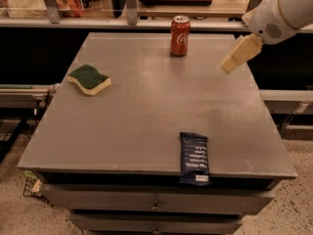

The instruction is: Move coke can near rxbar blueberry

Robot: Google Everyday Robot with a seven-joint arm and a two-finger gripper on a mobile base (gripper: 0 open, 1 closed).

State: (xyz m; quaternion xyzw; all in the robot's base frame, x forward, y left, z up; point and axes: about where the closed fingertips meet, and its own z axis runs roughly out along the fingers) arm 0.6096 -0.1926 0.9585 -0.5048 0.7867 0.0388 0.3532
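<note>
1. The coke can (pixel 180 35) stands upright close to the far edge of the table (pixel 146 121), a little right of the middle, with nothing touching it
2. The rxbar blueberry (pixel 194 158) lies flat at the near edge, well apart from the can, and its near end seems to jut a little past the lip
3. The gripper (pixel 234 58) hangs in the air over the table's right side, to the right of the can and apart from it, carrying nothing; I cannot tell from this angle whether it is spread or pressed together
4. What could go wrong: a sideways approach that clips the can high up would likely tip it, and it stands so near the far edge that it could roll off; a set-down too close to the bar could nudge the wrapper (already at the brink) off the front
5. Open room: the stretch of bare grey top between can and bar looks free for a straight carry, with landing space to the bar's left and behind it; the sponge (pixel 89 79) sits well off to the left, out of the way
</note>
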